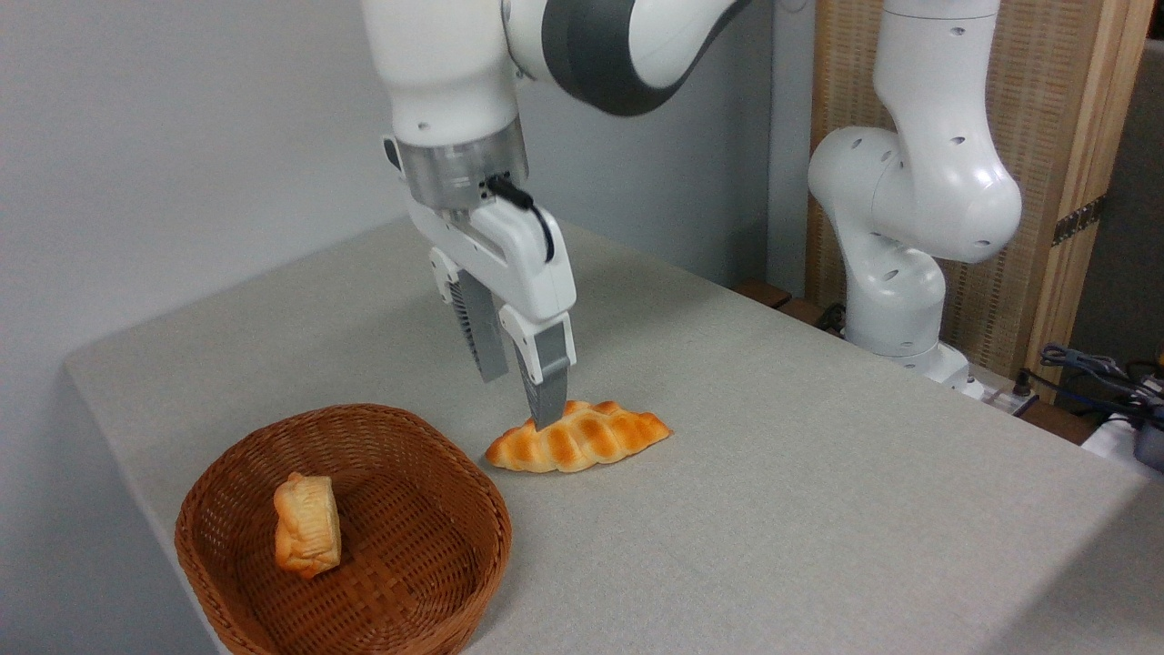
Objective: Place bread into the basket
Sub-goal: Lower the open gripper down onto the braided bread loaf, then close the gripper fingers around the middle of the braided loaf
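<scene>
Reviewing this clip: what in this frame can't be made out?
- Bread: its far side, hidden by the near finger of the gripper; contact unclear.
- Basket: bottom rim cut off by the frame's lower edge.
- Small pastry: its underside, hidden against the basket's weave.
- Arm's upper links: cut off by the top edge.

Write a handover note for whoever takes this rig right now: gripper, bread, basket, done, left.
Gripper: open, fingers pointing down over the left part of the bread, holding nothing.
Bread: braided loaf lying flat on the table, just right of the basket, outside it.
Basket: at the table's front left, holding only a small pale pastry.
Done: approach to the loaf.
Left: lower, close on the loaf, lift, carry left, release into the basket.
</scene>
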Tool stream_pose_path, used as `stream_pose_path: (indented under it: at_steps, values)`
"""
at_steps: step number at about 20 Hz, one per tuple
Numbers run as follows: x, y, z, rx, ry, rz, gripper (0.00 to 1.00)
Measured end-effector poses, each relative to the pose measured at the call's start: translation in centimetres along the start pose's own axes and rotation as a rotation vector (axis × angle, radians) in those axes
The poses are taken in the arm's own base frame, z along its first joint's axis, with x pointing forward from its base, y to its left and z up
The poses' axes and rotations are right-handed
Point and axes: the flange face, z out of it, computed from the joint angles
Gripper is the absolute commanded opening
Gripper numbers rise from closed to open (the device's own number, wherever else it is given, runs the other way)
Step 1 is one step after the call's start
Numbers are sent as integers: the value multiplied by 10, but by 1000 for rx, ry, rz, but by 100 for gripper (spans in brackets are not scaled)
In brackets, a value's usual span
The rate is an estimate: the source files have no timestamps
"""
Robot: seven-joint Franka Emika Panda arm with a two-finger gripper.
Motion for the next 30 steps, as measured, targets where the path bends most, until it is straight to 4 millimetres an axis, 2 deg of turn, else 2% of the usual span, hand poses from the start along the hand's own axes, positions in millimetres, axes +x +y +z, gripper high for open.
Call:
stream_pose_path:
  at_steps: [4,11,16,21,28,29,30]
  values:
    - [-2,11,35,-59,-47,168,100]
    - [-11,22,75,-135,-87,358,100]
    - [-9,26,91,-163,-105,392,100]
    - [6,35,108,-188,-130,425,100]
    - [11,40,113,-193,-138,439,99]
    - [12,40,113,-194,-138,439,83]
    - [12,41,113,-194,-138,440,63]
